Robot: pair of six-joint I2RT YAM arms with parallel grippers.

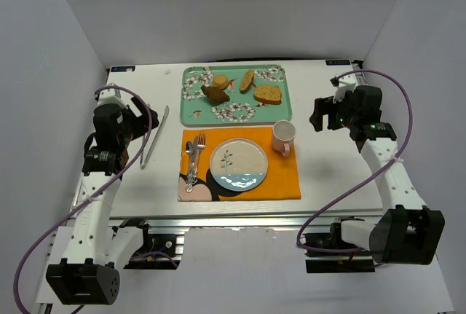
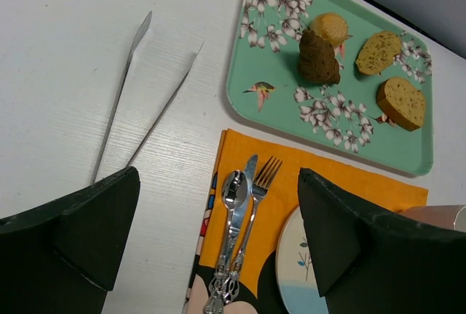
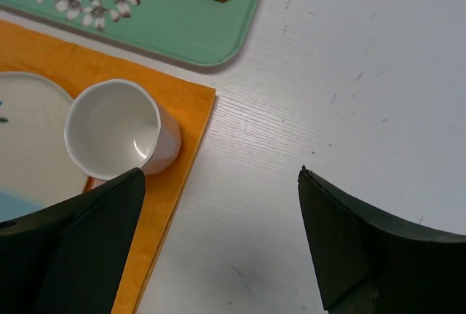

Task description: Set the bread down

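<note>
pale grey walls [image 1: 65, 37] close in the white surface [image 1: 131, 183] on three sides. at the far left the left pincer [image 1: 135, 122] hangs over the surface, released, jaws spread wide with nothing between them. just beside it metal tongs [image 1: 155, 137] lie flat on the bare, faintly grained top. in the middle an orange placemat [image 1: 284, 175] carries cutlery [image 1: 193, 161], a round plate [image 1: 239, 164] and a pinkish cup [image 1: 283, 137]. behind the mat sits a teal flowered tray [image 1: 285, 103]; the bread [image 1: 215, 94] rests on the tray's left half, touching a light bun [image 1: 220, 81], with two golden slices [image 1: 268, 94] further right. at the right the right pincer [image 1: 318, 114] hangs released over bare surface, beside the cup and well apart from the bread
</note>
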